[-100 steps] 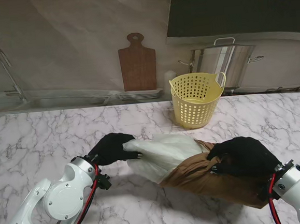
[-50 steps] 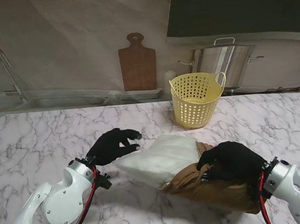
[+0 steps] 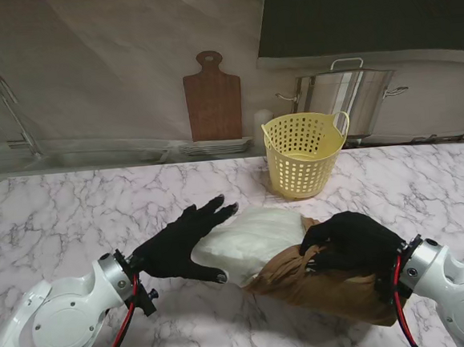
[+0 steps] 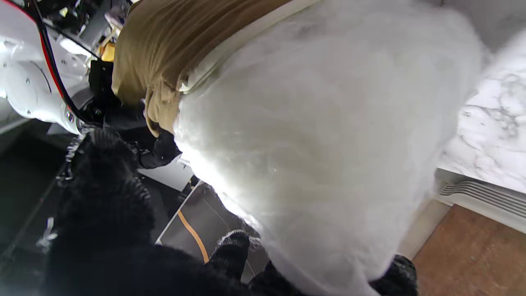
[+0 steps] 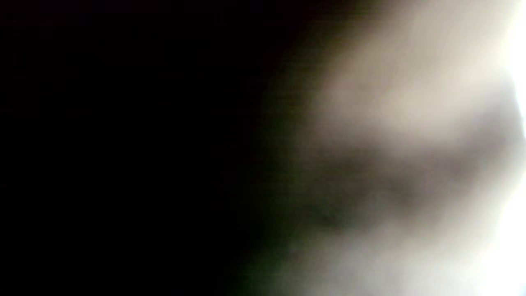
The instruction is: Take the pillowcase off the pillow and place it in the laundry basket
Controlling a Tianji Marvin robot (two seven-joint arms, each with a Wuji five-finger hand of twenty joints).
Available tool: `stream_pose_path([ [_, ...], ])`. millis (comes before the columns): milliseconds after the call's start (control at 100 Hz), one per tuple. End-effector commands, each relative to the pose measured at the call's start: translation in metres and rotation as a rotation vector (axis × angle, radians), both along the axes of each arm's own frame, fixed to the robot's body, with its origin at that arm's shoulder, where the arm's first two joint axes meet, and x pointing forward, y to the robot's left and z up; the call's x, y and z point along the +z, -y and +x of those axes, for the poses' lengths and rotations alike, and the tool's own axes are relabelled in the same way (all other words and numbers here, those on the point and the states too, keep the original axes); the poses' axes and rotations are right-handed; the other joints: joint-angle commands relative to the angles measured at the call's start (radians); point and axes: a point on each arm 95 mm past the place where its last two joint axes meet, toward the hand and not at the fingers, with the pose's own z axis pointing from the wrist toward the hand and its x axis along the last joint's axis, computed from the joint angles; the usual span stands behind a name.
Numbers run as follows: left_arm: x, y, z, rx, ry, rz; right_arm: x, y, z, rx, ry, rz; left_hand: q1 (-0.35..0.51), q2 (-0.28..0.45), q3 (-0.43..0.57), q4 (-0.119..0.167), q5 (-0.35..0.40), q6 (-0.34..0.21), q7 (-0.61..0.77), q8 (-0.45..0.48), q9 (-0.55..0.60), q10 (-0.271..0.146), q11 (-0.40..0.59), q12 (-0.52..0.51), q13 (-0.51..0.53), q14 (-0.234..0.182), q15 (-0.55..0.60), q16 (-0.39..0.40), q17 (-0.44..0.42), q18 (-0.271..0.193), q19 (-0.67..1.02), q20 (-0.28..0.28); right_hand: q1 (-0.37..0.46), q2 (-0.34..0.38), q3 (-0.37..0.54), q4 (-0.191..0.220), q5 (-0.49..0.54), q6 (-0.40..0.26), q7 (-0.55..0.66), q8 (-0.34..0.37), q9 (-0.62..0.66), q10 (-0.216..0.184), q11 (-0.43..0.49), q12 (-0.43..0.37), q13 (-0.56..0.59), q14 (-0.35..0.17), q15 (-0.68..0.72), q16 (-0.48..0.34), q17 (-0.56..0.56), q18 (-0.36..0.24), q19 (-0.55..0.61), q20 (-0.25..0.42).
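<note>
Mid-strip: the right hand [image 3: 352,243] bunches the brown pillowcase [image 3: 321,283], apparently clamped, on the desk [image 3: 58,211]. The left hand [image 3: 181,246], fingers spread, must regrip the bared white pillow [image 3: 249,240]; basket [image 3: 304,153] waits far right.

On the worktop [image 3: 50,212], the pillow [image 3: 249,236] lies near the middle, its right end inside the pillowcase [image 3: 321,283], which trails toward the worktop's near right corner. The left hand [image 3: 181,243] is at the pillow's left end, fingers spread over and under it. The right hand [image 3: 352,243] sits on the pillowcase, right of the pillow. The laundry basket [image 3: 304,153] stands behind the pillow, toward the far edge. Behind the worktop, a cutting board [image 3: 212,99] leans left of the basket and a pot [image 3: 346,92] stands right of it.
</note>
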Motion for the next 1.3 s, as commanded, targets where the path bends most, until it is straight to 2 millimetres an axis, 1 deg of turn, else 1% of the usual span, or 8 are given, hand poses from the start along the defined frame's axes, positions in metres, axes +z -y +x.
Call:
stream_pose_path([
  [0, 0.003, 0.003, 0.005, 0.008, 0.045, 0.053, -0.002, 0.0, 0.001, -0.002, -0.009, -0.001, -0.023, -0.043, -0.008, -0.022, -0.037, -0.032, -0.029, -0.063, -0.036, -0.022, -0.008, -0.013, -0.043, 0.015, -0.018, -0.032, -0.004, 0.021, 0.647, -0.033, 0.126, 0.093, 0.137, 0.045, 0.052, -0.1, 0.081, 0.024, 0.043, -0.034, 0.084, 0.016, 0.057, -0.04, 0.024, 0.023, 0.006, -0.005, 0.026, -0.005],
  [210, -0.007, 0.021, 0.015, 0.039, 0.132, 0.218, -0.002, -0.005, 0.003, 0.015, -0.017, 0.005, 0.074, -0.075, 0.01, -0.002, -0.035, 0.008, -0.032, -0.121, -0.037, -0.01, -0.008, -0.013, 0.039, 0.003, 0.031, -0.023, 0.072, -0.035, 0.695, 0.001, 0.128, 0.093, 0.136, 0.045, 0.05, -0.097, 0.082, 0.02, 0.043, -0.032, 0.085, 0.013, 0.059, -0.039, 0.022, 0.022, 0.007, -0.004, 0.026, -0.007],
  [380, -0.019, 0.038, 0.019, 0.049, 0.125, 0.162, -0.003, -0.01, 0.004, 0.036, -0.03, 0.01, 0.171, -0.082, 0.014, 0.003, -0.036, -0.007, -0.032, -0.121, -0.026, 0.004, -0.005, -0.009, 0.258, -0.095, 0.092, 0.033, 0.141, -0.147, 0.963, 0.073, 0.129, 0.093, 0.134, 0.045, 0.049, -0.096, 0.083, 0.018, 0.043, -0.032, 0.086, 0.012, 0.06, -0.04, 0.022, 0.022, 0.009, -0.003, 0.027, -0.008],
  [500, -0.026, 0.046, 0.019, 0.037, 0.09, 0.13, -0.004, -0.013, 0.006, 0.049, -0.035, 0.021, 0.306, -0.049, 0.027, 0.003, -0.035, -0.076, 0.008, -0.045, 0.218, -0.067, 0.047, 0.053, 0.446, -0.187, 0.133, 0.079, 0.233, -0.216, 1.149, 0.1, 0.128, 0.097, 0.133, 0.045, 0.049, -0.099, 0.084, 0.017, 0.042, -0.032, 0.087, 0.012, 0.06, -0.039, 0.021, 0.022, 0.009, -0.004, 0.026, -0.009],
  [630, -0.036, 0.057, 0.02, 0.046, 0.024, 0.05, -0.004, -0.016, 0.007, 0.061, -0.038, 0.037, 0.481, 0.068, 0.016, 0.005, 0.288, -0.146, 0.164, 0.152, 0.663, -0.149, 0.197, 0.144, 0.721, -0.255, 0.249, 0.165, 0.412, -0.26, 1.369, 0.159, 0.125, 0.105, 0.128, 0.043, 0.045, -0.108, 0.084, 0.02, 0.033, -0.037, 0.087, 0.013, 0.052, -0.04, 0.017, 0.022, 0.0, -0.005, 0.022, -0.011],
  [740, -0.042, 0.066, 0.017, 0.085, -0.021, -0.062, -0.006, -0.017, 0.007, 0.064, -0.036, 0.045, 0.596, 0.059, 0.08, -0.002, 0.655, -0.073, 0.494, 0.418, 0.975, -0.134, 0.288, 0.301, 0.914, -0.256, 0.406, 0.254, 0.591, -0.258, 1.594, 0.195, 0.122, 0.113, 0.121, 0.043, 0.036, -0.117, 0.079, 0.018, 0.024, -0.044, 0.085, 0.013, 0.034, -0.039, 0.009, 0.021, -0.013, -0.005, 0.018, -0.012],
  [1090, -0.033, 0.056, 0.013, 0.169, -0.056, 0.038, -0.013, -0.008, 0.0, 0.013, 0.011, 0.051, 0.562, -0.048, 0.204, 0.045, 0.694, -0.022, 0.661, 0.522, 1.07, -0.05, 0.427, 0.426, 1.017, -0.245, 0.543, 0.275, 0.721, -0.293, 1.717, 0.135, 0.056, 0.142, -0.088, 0.076, -0.214, -0.082, 0.014, -0.254, -0.163, -0.044, -0.191, -0.193, -0.188, -0.017, -0.43, -0.085, -0.183, 0.024, -0.153, -0.028],
  [1290, -0.033, 0.054, 0.01, 0.188, -0.109, 0.04, -0.013, -0.002, -0.013, -0.006, 0.058, 0.04, 0.55, -0.065, 0.246, 0.041, 0.7, -0.009, 0.663, 0.538, 1.076, -0.038, 0.437, 0.431, 1.02, -0.238, 0.562, 0.27, 0.722, -0.288, 1.717, 0.12, -0.245, 0.144, -0.224, 0.144, -0.318, 0.027, -0.401, -0.113, -0.46, 0.003, -0.369, -0.483, -0.463, 0.018, -0.719, -0.232, -0.33, 0.031, -0.323, -0.037],
])
